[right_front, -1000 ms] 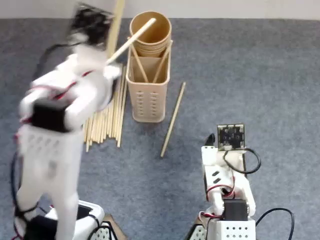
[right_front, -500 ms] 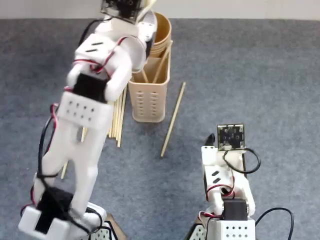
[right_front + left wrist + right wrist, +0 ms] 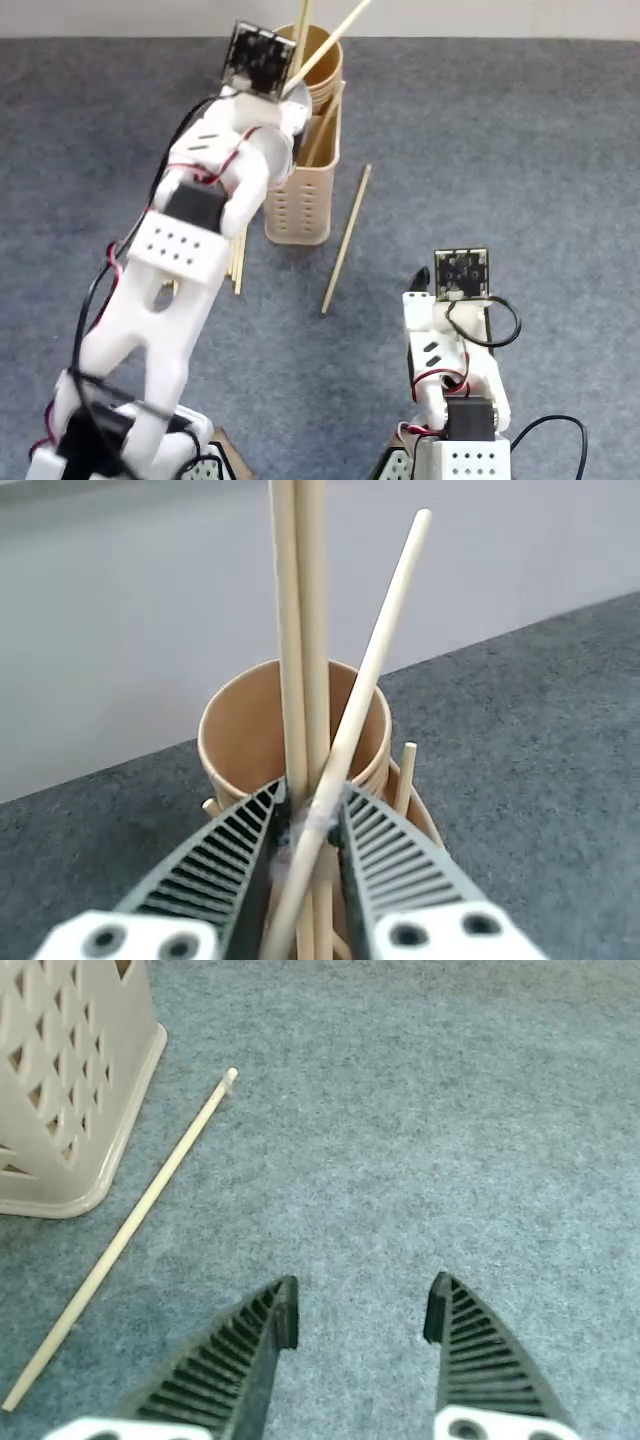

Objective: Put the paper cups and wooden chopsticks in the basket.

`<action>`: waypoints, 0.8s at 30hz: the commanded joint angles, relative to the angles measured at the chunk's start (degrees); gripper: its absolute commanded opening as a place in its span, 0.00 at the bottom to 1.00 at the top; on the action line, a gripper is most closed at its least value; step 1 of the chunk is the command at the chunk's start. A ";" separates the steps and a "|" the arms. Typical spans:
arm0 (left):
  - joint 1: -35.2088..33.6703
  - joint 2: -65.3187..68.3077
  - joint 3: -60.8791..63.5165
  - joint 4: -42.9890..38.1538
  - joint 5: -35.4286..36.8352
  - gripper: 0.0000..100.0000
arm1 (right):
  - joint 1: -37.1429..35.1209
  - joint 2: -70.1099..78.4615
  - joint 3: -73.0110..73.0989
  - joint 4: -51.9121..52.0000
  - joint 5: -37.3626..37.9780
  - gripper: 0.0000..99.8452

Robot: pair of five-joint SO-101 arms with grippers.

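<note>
High view: grey carpet (image 3: pixel 540 150) runs to a pale wall (image 3: pixel 450 15). The basket (image 3: pixel 297 205) holding paper cups (image 3: pixel 325 80) stands near the far edge, with a loose chopstick (image 3: pixel 346 240) beside it. Left wrist view: the left gripper (image 3: pixel 310 795) pinches chopsticks (image 3: pixel 300 630) over the cups. Right wrist view: the right gripper (image 3: pixel 360 1305) gapes empty above the carpet.

Paper cups (image 3: pixel 328 82) in basket (image 3: pixel 297 215), chopstick (image 3: pixel 346 240) lying right of it

chopstick pile (image 3: pixel 240 268) — mostly out of sight beneath the left arm (image 3: pixel 190 225)
</note>
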 commanded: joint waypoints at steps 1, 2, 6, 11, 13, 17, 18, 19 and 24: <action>0.48 -4.88 1.45 -1.32 0.18 0.11 | 0.48 -1.01 7.43 0.04 0.79 0.21; 0.48 -4.97 1.71 -1.32 0.18 0.13 | 0.48 -1.01 7.43 0.04 0.79 0.21; -0.04 -4.88 1.80 -1.05 0.18 0.15 | 0.48 -1.01 7.52 0.04 0.79 0.21; -0.40 -4.88 1.80 -0.97 0.18 0.15 | 0.48 -1.01 7.52 0.04 0.79 0.21; -1.19 -5.32 1.63 -0.97 0.18 0.15 | 0.48 -1.01 7.52 0.04 0.79 0.21; -4.26 -5.05 1.10 -1.05 0.18 0.15 | 0.48 -1.01 7.52 0.04 0.79 0.21; -5.23 -5.05 1.27 -0.97 0.18 0.15 | 0.48 -1.01 7.52 0.04 0.79 0.21; -6.20 -4.97 1.54 -0.97 0.18 0.15 | 0.48 -1.01 7.52 0.04 0.79 0.21; -11.38 -4.88 5.05 -0.97 0.18 0.15 | 0.48 -1.01 7.52 0.04 0.79 0.21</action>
